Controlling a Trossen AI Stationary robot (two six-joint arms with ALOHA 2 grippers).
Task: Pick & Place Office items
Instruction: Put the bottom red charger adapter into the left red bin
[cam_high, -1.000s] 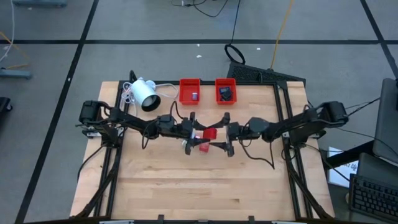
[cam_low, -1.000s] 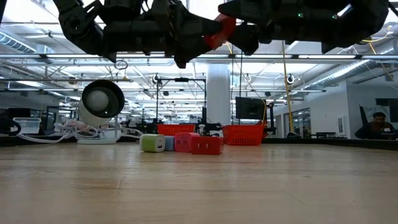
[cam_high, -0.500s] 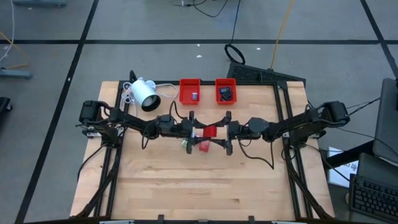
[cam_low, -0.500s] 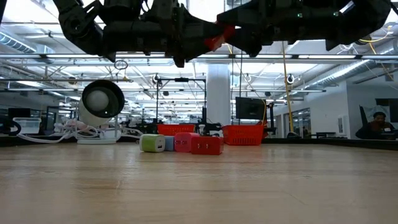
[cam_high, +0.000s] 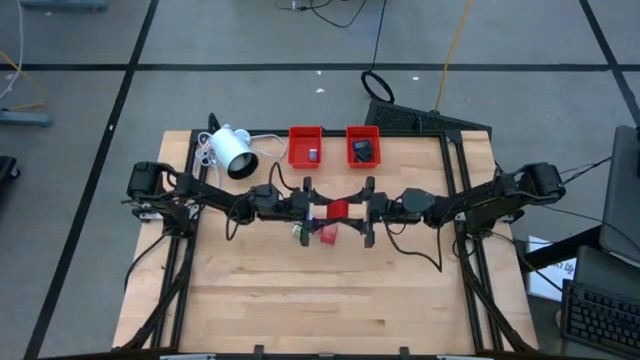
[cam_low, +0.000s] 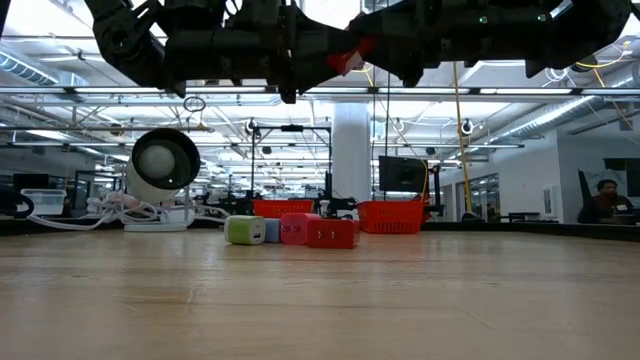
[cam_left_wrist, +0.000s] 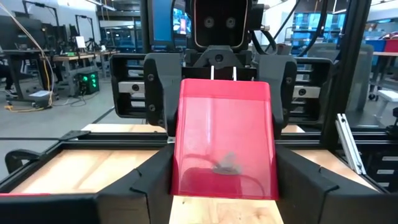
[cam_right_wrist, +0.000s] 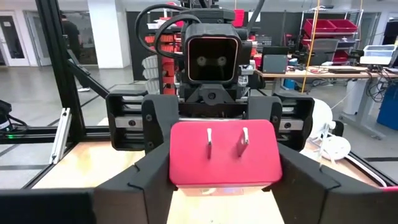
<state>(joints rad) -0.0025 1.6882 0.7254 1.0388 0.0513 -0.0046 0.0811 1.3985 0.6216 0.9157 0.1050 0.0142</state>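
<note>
A red block-shaped plug (cam_high: 337, 210) hangs in the air above the table's middle, between my two grippers, which face each other level. My left gripper (cam_high: 318, 210) comes from the table's left and is shut on it. My right gripper (cam_high: 352, 211) comes from the right and is shut on its other end. The plug's two metal prongs (cam_right_wrist: 225, 142) point toward the right wrist. Below them, a green block (cam_low: 245, 231), a pink block (cam_low: 293, 228) and a red block (cam_low: 332, 233) rest on the table. My left gripper pinches the red plug's two opposite sides (cam_left_wrist: 180, 180) between its two fingers, at the end away from the prongs. The fingers come level from the table's left. The plug is lifted clear of the table. My right gripper pinches the plug's two sides at the prong end (cam_right_wrist: 177, 168) between its two fingers. It comes level from the table's right. The plug sits level between both grippers, prongs toward the right wrist.
Two red trays (cam_high: 305, 146) (cam_high: 363, 146) stand at the table's far edge, each with small items inside. A white cylindrical device (cam_high: 232, 150) with a cable lies at the far left. Bare wood stretches along the near half of the table.
My right gripper's fingers have closed from wide apart onto the prong end of the red plug. My left gripper has kept its hold, and the plug has stayed in the air between the two.
</note>
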